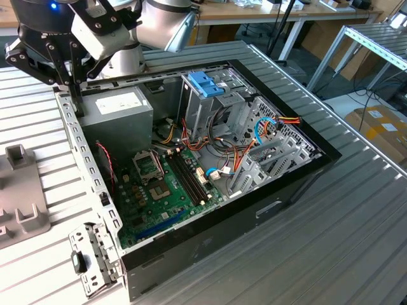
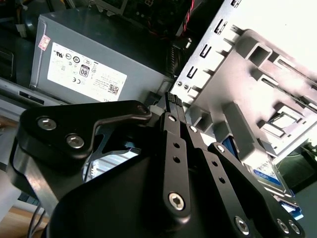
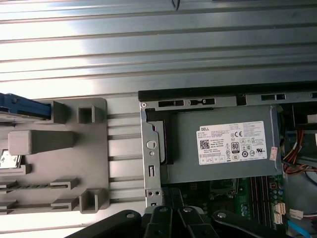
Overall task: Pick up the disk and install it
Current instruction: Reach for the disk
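- The hand [image 2: 171, 99] is being held with its fingers together and nothing between them. It is poised just over the corner rim of the computer case [image 3: 150, 148], with the power supply [image 3: 223, 144] directly beside it.
- The disk [image 2: 271, 174] is being carried by the grey holder [image 3: 94, 148] on the worktop [image 3: 148, 49]. It is lying off to the hand's side, outside the case, and is not being gripped.
- If the hand is brought down with its fingers together, the disk is likely to be struck or pushed rather than taken.
- The case rim and the holder's posts are being left close to the fingers, so a clipped edge could shift the holder.
- The blue latch piece [image 1: 206, 82], well away from the hand inside the case, could be mistaken for the disk.
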`<state>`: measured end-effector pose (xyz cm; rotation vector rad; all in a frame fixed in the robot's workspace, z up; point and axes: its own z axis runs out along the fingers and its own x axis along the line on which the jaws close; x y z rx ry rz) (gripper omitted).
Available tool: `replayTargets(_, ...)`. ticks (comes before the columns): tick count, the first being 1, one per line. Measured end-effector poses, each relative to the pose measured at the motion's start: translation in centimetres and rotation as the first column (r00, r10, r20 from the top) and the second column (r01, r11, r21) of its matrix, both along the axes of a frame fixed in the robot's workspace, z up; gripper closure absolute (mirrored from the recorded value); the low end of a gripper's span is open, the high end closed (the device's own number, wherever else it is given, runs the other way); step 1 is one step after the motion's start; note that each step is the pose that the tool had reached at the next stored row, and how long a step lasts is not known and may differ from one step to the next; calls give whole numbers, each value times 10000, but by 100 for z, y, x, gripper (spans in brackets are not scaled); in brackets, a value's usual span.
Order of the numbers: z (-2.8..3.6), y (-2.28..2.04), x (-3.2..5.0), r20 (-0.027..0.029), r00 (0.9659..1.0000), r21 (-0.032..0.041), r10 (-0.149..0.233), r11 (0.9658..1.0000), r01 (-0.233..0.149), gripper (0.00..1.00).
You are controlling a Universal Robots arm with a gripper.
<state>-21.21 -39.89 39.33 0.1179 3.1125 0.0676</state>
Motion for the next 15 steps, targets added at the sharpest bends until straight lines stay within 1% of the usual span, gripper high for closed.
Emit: replayTargets(15, 0, 0, -33, 0, 10000, 0, 0, 10000, 0, 89)
